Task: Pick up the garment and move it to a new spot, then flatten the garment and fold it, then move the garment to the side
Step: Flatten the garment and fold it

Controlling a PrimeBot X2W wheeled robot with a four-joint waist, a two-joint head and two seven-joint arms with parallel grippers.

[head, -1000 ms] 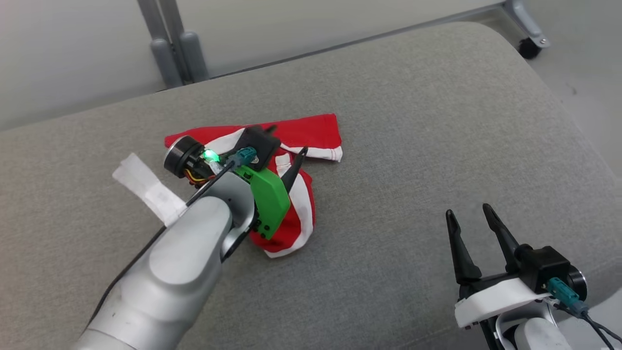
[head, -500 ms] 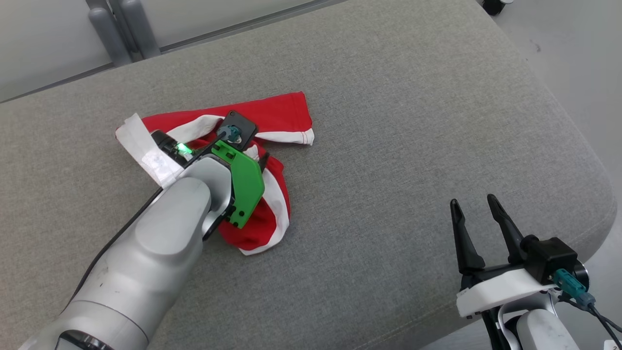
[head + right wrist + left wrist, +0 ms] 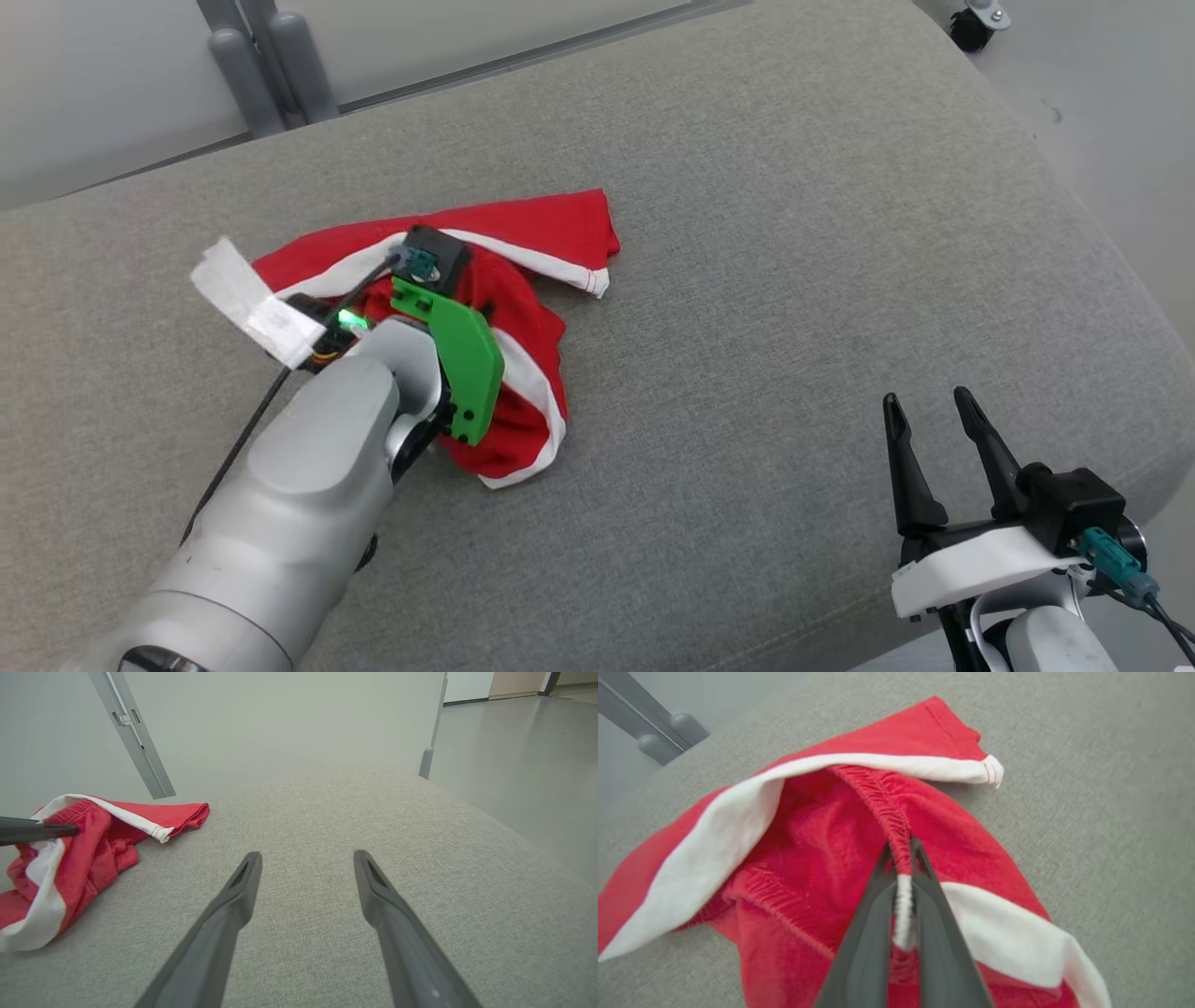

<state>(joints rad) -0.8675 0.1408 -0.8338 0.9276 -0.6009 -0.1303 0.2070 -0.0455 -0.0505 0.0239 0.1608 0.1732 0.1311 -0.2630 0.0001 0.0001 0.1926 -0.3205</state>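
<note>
Left claw (image 3: 902,856), earlier spread, now pinches waistband (image 3: 878,798) of shorts (image 3: 812,835); right claw (image 3: 306,858) apart, well right of it.

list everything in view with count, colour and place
garment: 1, red with white bands, crumpled on the cushion, left of centre
cushion: 1, grey fabric, under the garment
posts: 2, grey, behind the cushion, upper left
caster: 1, black, on the floor, upper right
floor: grey, right of the cushion
tape strip: 1, white, beside the left wrist
left end effector: 1, dark fingers, shut on the garment's waistband
right end effector: 1, dark fingers, open, over the cushion's lower right
</note>
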